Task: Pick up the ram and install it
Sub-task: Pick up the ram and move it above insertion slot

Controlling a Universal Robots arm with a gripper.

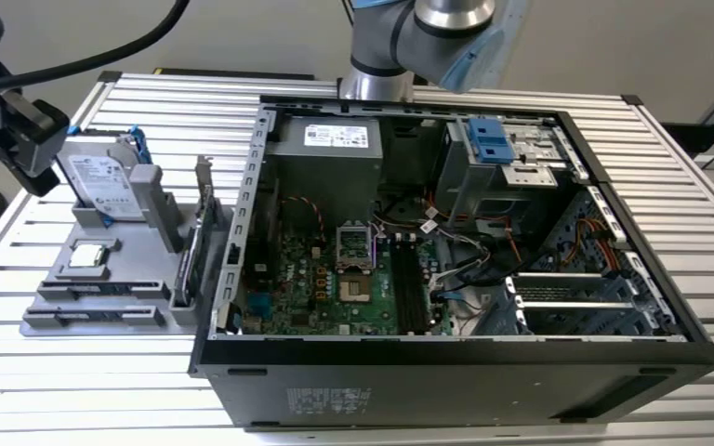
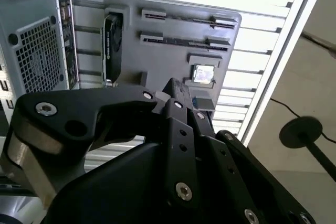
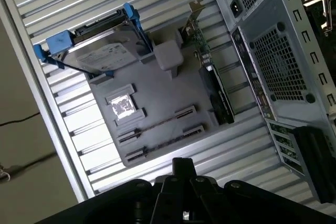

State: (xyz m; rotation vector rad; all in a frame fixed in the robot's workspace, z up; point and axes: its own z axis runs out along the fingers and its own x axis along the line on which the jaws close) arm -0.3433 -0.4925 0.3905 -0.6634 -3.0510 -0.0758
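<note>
Hand (image 3: 181,165) hangs over the near end of the gray parts tray (image 1: 134,265), above the ram, fingers pressed together, nothing between them. The ram (image 1: 99,290) sits in its slot at the tray's near end, on the exterior view's left of the open computer case (image 1: 456,358). Its long axis runs left to right, and it lies roughly below the hand.

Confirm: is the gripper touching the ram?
Apart. In the first wrist view the gripper hangs short of the grey holder, with bare slats between it and the ram.
</note>
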